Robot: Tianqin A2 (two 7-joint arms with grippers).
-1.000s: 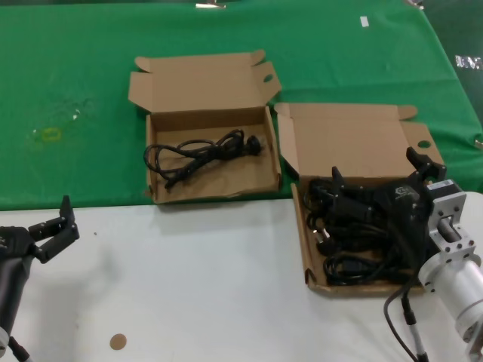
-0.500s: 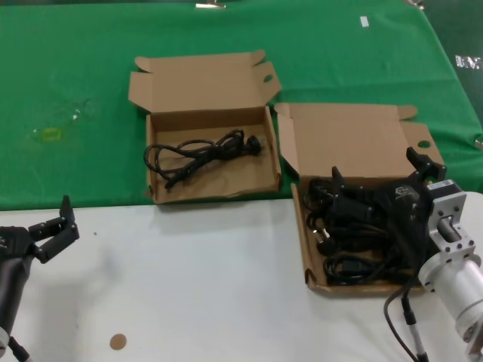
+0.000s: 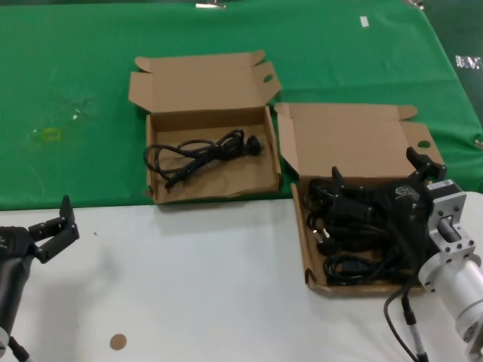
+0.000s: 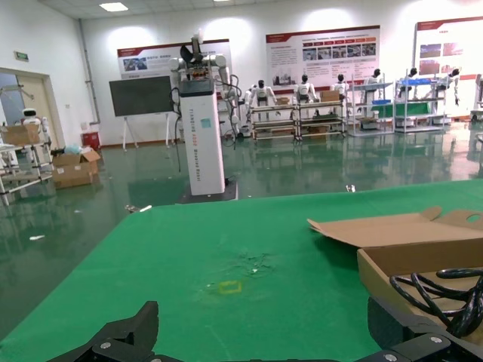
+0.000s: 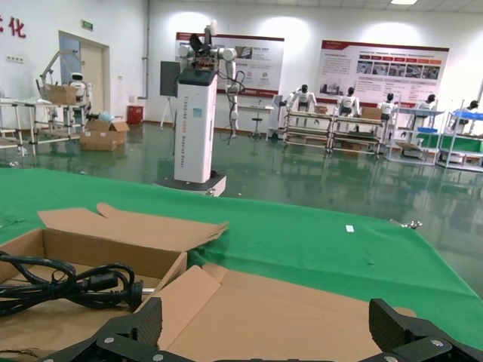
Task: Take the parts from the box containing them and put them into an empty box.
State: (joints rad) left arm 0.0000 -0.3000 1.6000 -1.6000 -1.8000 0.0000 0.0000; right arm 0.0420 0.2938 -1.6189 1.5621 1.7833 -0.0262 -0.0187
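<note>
the right gripper [image 3: 381,175] hangs wide open over the black cords [image 3: 351,234] heaped in the right-hand box [image 3: 355,143], gripping nothing. the left gripper [image 3: 53,226] waits open above the white table [image 3: 196,286].

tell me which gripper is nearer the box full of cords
Right. The right gripper is open directly over the box of cords, above the cord pile. The left gripper sits open far across the white table.
</note>
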